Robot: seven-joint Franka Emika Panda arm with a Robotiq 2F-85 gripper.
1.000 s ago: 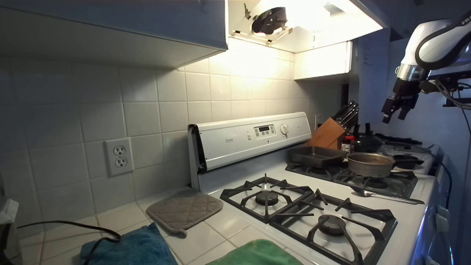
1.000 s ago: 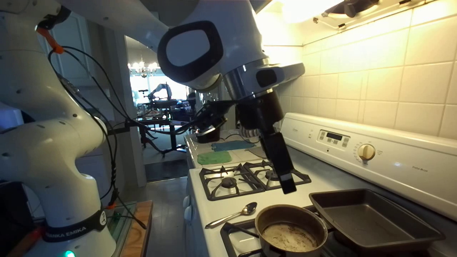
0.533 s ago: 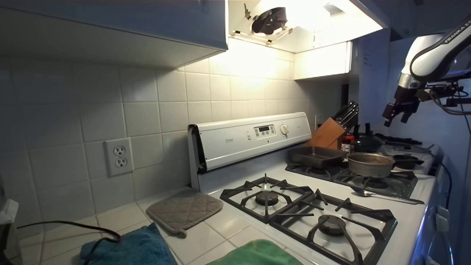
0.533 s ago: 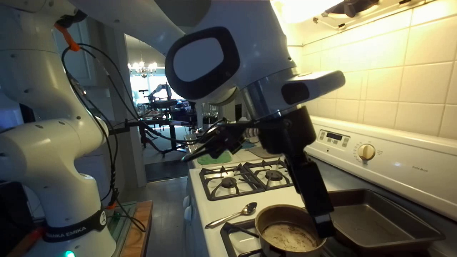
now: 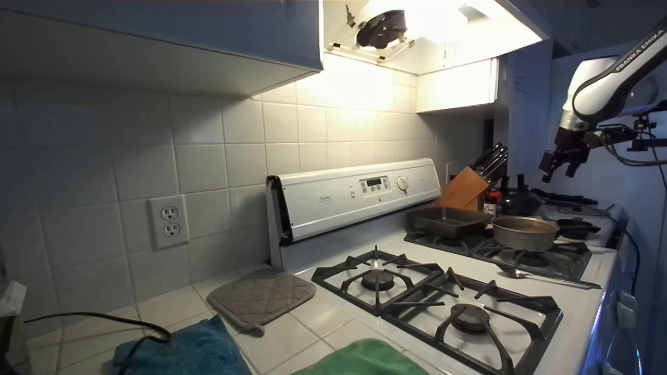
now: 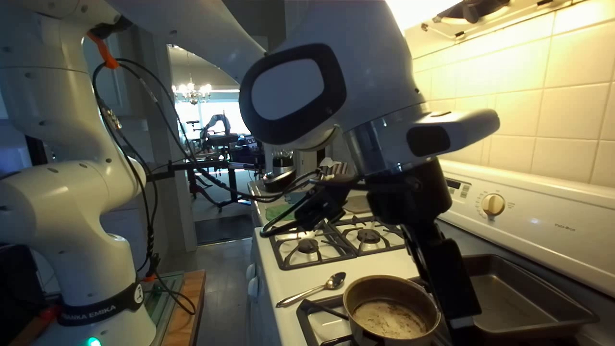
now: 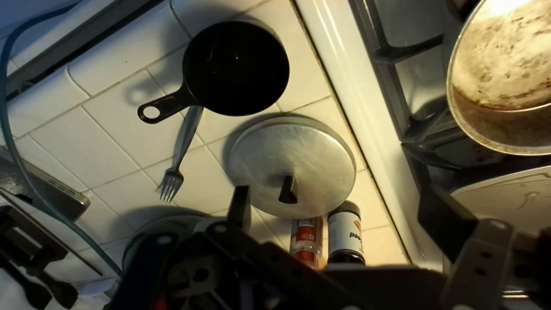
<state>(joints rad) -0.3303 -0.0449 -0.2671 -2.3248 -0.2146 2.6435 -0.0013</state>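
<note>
My gripper (image 7: 344, 211) is open and empty, its two dark fingers wide apart in the wrist view. It also shows high at the right in an exterior view (image 5: 558, 169), and its near finger reaches down in front of the baking pan in an exterior view (image 6: 461, 322). Below it in the wrist view, a round metal lid (image 7: 297, 150) with a black knob lies over the tiled counter. A white-labelled jar (image 7: 345, 234) and a red-labelled bottle (image 7: 306, 241) stand beside it. A small black pan (image 7: 236, 69) and a fork (image 7: 181, 159) are farther off.
A metal pot (image 6: 391, 307) and a dark baking pan (image 6: 519, 293) sit on the stove grates. A spoon (image 6: 312, 290) lies on the stovetop. A knife block (image 5: 464, 190) stands behind the pans. The range hood (image 5: 490, 26) hangs overhead. A cable (image 7: 26, 172) crosses the wrist view's left.
The arm has swung across the stove toward the pot and baking pan side, and the gripper has come lower. The gripper looks open throughout. The pots, spoon and cloths have not moved.
</note>
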